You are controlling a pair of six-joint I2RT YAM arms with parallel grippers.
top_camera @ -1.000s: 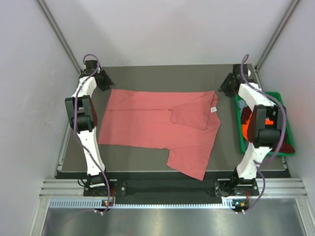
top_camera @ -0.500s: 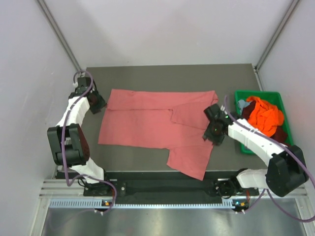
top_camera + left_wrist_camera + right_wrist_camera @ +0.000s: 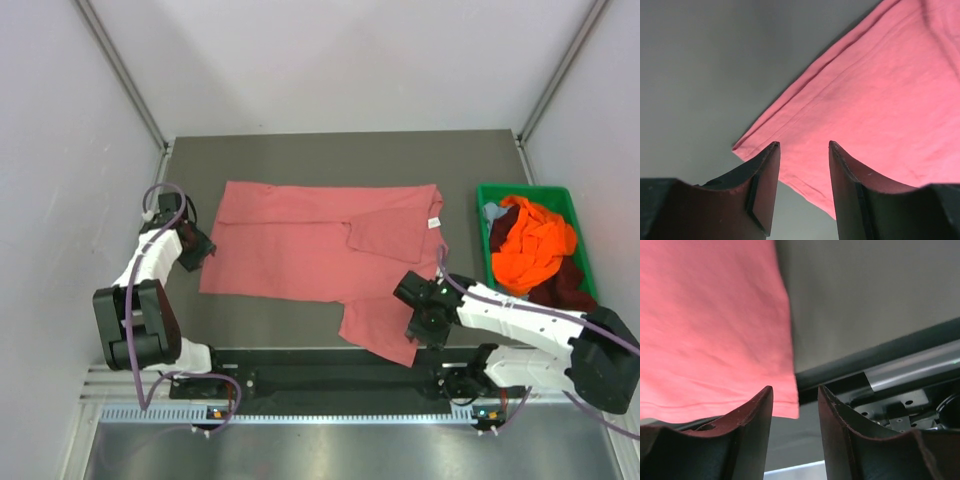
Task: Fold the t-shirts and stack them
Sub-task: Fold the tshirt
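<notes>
The salmon-pink t-shirt (image 3: pixel 290 250) is lying spread flat across the middle of the dark worktop (image 3: pixel 330 150), with one sleeve folded over onto its body near a small white tag (image 3: pixel 436 222) and a flap of cloth trailing down to the worktop's near edge. The left claw (image 3: pixel 203 249) is hovering just beside the shirt's left edge; in the left wrist view the left claw (image 3: pixel 803 147) is standing released, its fingers parted over the hem corner with nothing between them. The right claw (image 3: pixel 420 312) is hanging low by the trailing flap, and in the right wrist view the right claw (image 3: pixel 795 390) is likewise gaping, empty, above the flap's corner. At the right, a green bin (image 3: pixel 487 195) is holding a bright orange shirt (image 3: pixel 530 245), a dark maroon shirt (image 3: pixel 570 287) and a bluish shirt (image 3: pixel 495 212) in a crumpled heap.
</notes>
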